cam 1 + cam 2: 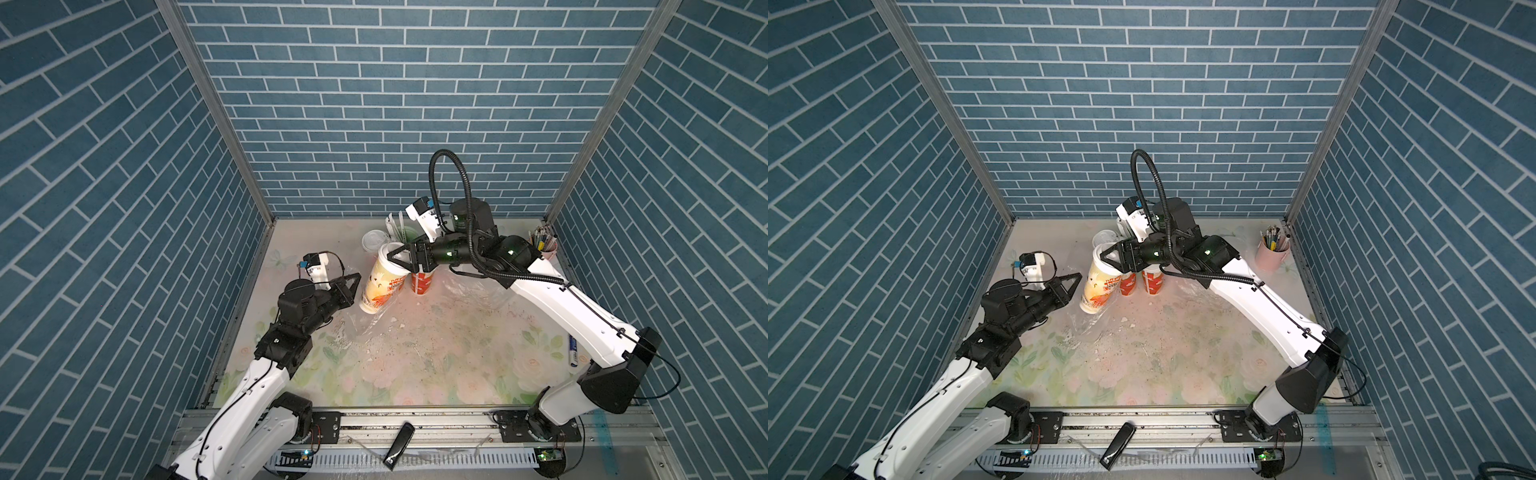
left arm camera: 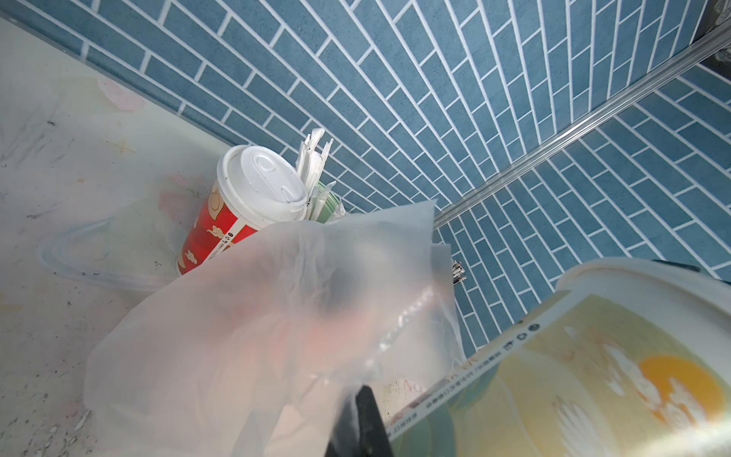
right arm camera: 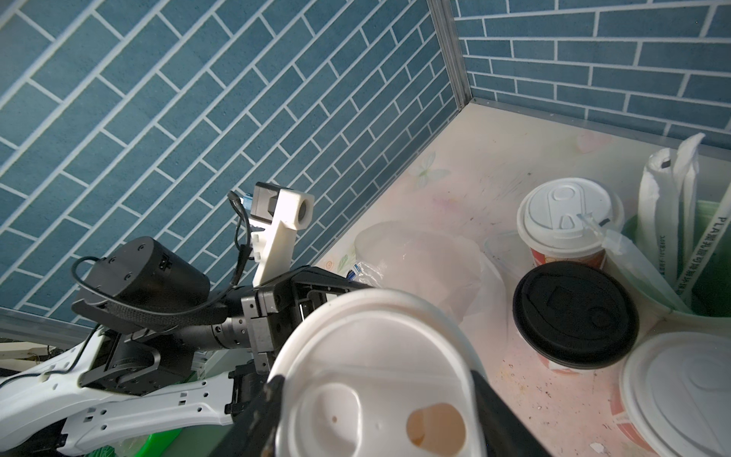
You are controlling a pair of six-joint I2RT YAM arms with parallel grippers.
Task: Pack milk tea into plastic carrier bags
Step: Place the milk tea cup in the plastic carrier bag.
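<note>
Floral worktop point(image 1: 415, 374), blue brick walls. Left end effector point(image 1: 357, 279) pressed together, pinching carrier bag point(image 2: 257, 336) film. Just beyond — right end effector point(image 1: 395, 256) clamped round lid of tilted cream-orange cup point(image 1: 380, 289), base beside bag film, seemingly not yet inside. Behind: black-lidded cup point(image 3: 575, 312), white-lidded red cup point(image 2: 221, 225), fourth cup point(image 3: 680, 395) — unbagged, I judge. Second bag point(image 1: 473, 286) crumpled, looks empty. Straw holder point(image 1: 409, 237) rearmost.

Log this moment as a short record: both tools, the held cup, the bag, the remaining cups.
left tool: shut, pinching the plastic carrier bag
right tool: closed around the lid end of the orange-and-cream cup
held cup: tilted, outside the bag
waiting cups: red cup with white lid, black-lid cup, another white-lid cup, all upright on the table
</note>
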